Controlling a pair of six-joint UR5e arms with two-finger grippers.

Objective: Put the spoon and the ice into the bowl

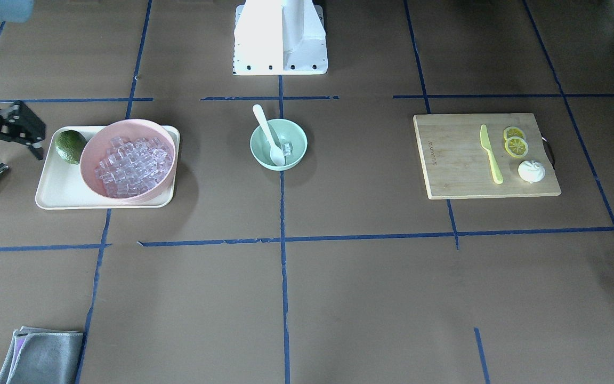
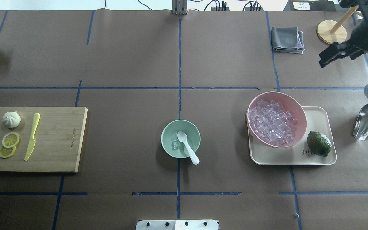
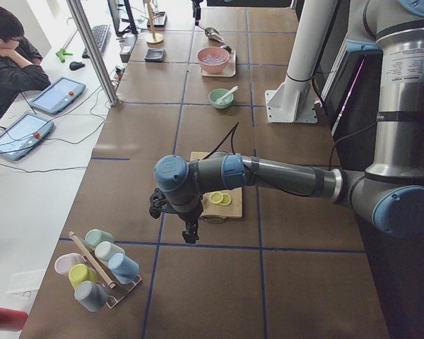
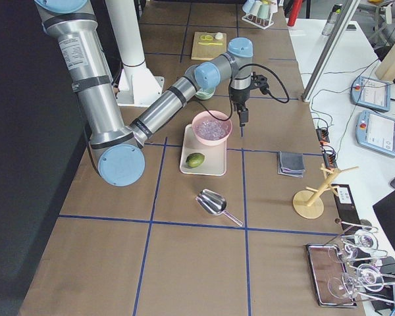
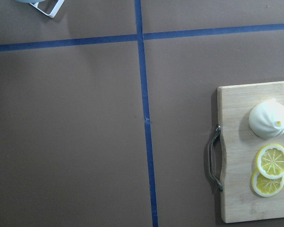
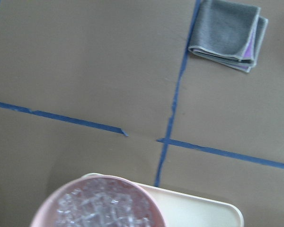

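One spoon (image 2: 187,146), one ice cube (image 2: 175,144) in one bowl (image 2: 165,135) mid-frame; my left hand (image 3: 191,234) and right hand (image 2: 324,61) are open.

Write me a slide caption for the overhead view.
White spoon and an ice cube sit in the mint-green bowl, between the cutting board and the pink bowl of ice.

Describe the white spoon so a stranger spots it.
Go to the small mint-green bowl at the table's centre. The white plastic spoon leans in it, handle over the rim; the yellow-green plastic knife lies on a wooden board.
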